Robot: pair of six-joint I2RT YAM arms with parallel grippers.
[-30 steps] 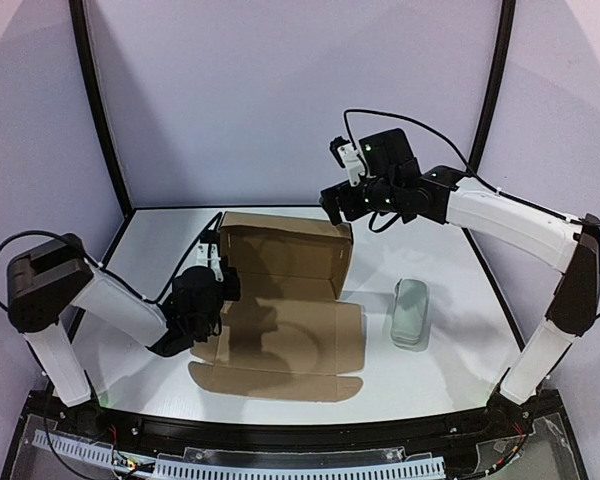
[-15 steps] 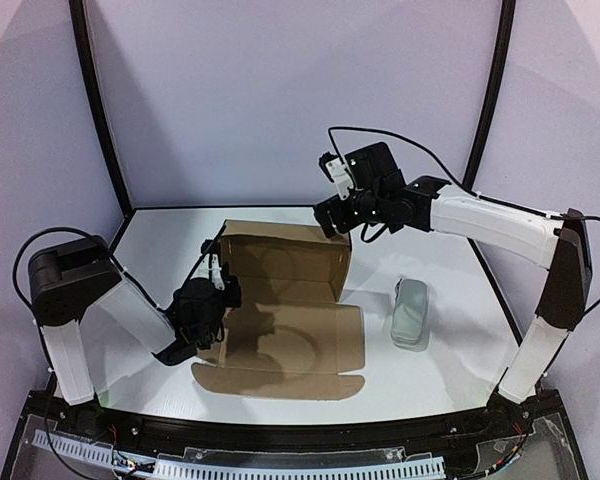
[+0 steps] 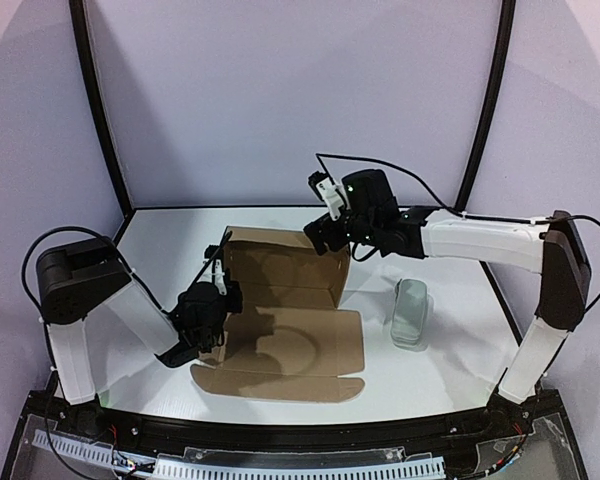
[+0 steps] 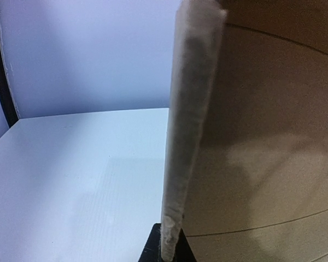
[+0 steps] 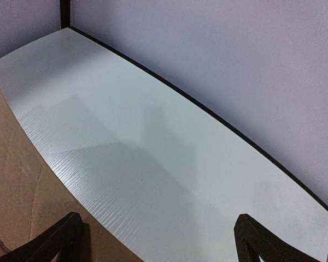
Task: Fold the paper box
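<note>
I'm clamping my left gripper [image 3: 204,308] tight on the upright left flap of the box [image 3: 290,338], which is lying half-folded mid-table [image 3: 160,240]. Farther back, my right gripper [image 3: 323,232] is hanging with jaws wide apart at the rear wall's right corner.

no text, label, brand, number or sign can be read in any of the views. the box [image 3: 290,340] shows only plain brown cardboard on every face in view.
</note>
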